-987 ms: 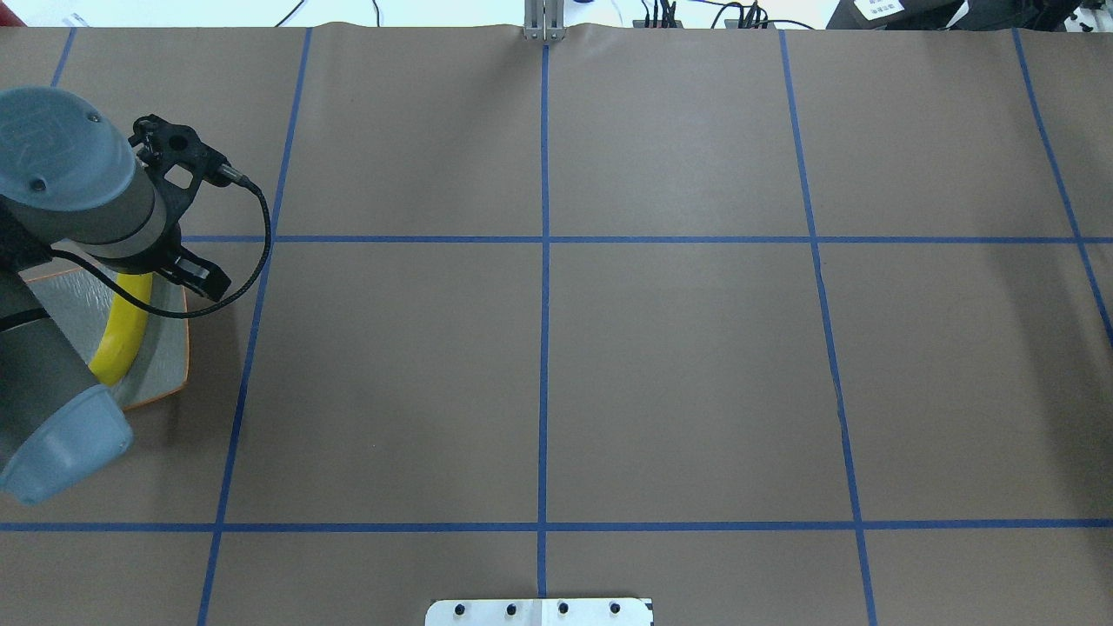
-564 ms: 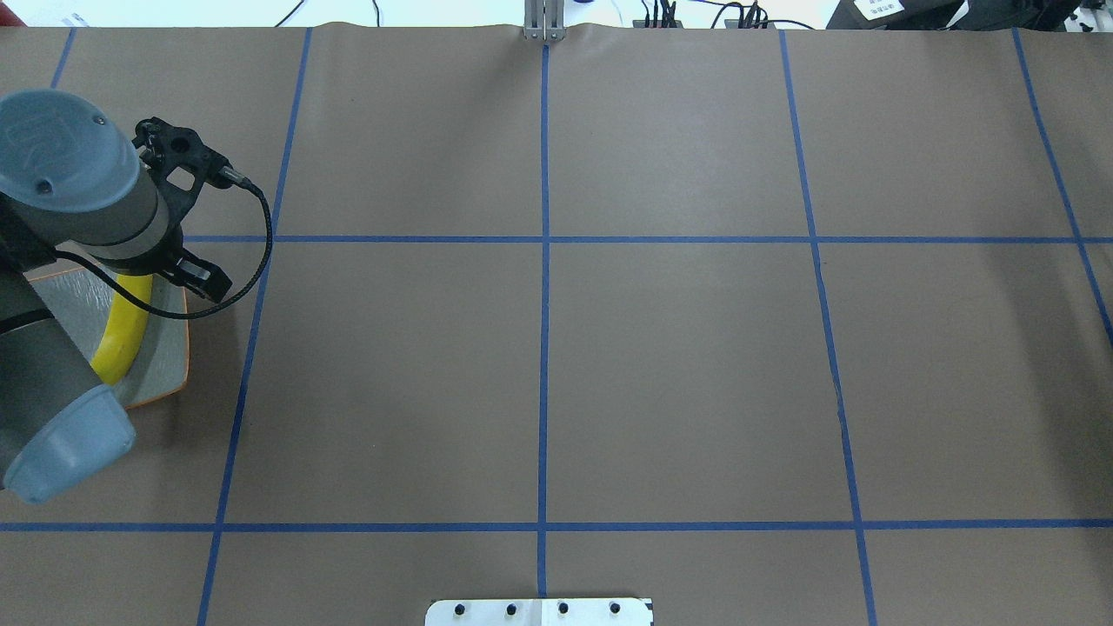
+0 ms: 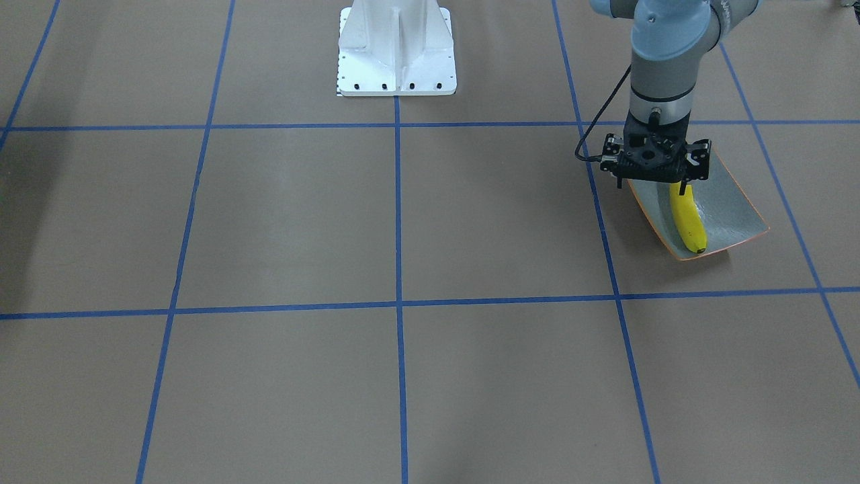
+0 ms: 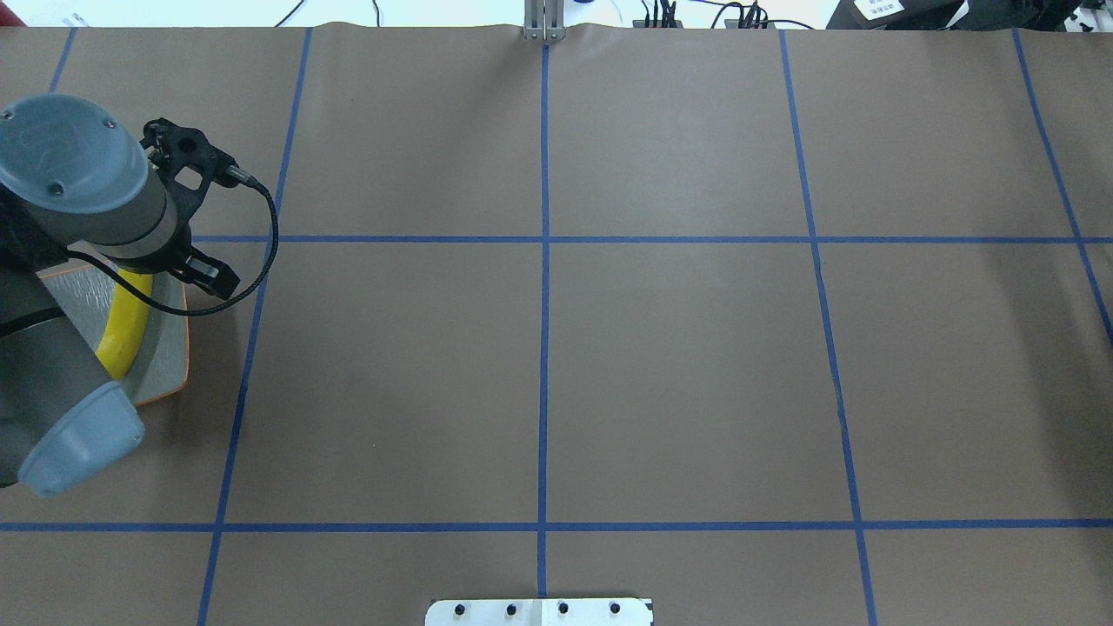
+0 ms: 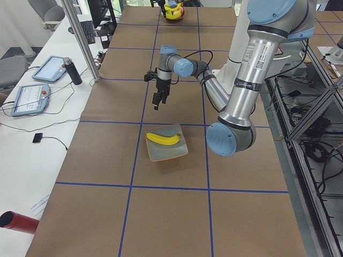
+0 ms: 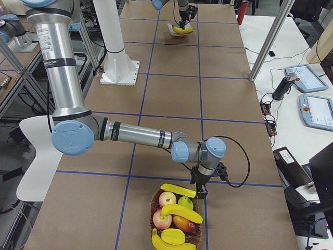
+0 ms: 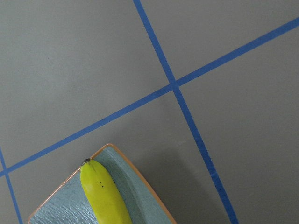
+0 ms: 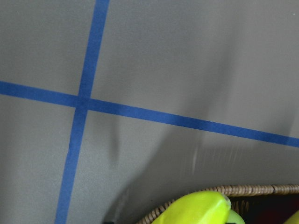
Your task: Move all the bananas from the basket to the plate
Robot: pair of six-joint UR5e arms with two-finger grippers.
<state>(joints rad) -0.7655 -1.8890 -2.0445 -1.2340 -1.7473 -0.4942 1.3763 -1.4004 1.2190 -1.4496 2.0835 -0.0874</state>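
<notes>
One banana (image 3: 689, 220) lies lengthwise in the grey-green plate (image 3: 729, 205) at the robot's left end of the table (image 4: 678, 365). Its dark tip sits close to the orange rim on the operators' side, and it is the only thing in the dish. I see the left gripper (image 5: 157, 103) hanging raised over the plate, clear of the fruit, its jaws released and gripping nothing. Well apart, at the robot's right end, a wicker basket (image 6: 152, 207) holds three more bananas (image 6: 182, 213) among other fruit. A red apple (image 6: 167, 199) and a green fruit (image 6: 186, 202) lie near the top of the heap, with one banana draped over the middle and another at the edge nearest the side camera. The uppermost banana (image 6: 177, 189) lies across the basket's rim on the side towards the plate. The right gripper (image 6: 200, 191) stands at that banana's end. Its jaws are still wide open and starting to close, not yet clenched on the fruit. The table is covered in brown paper with a grid of blue tape.
</notes>
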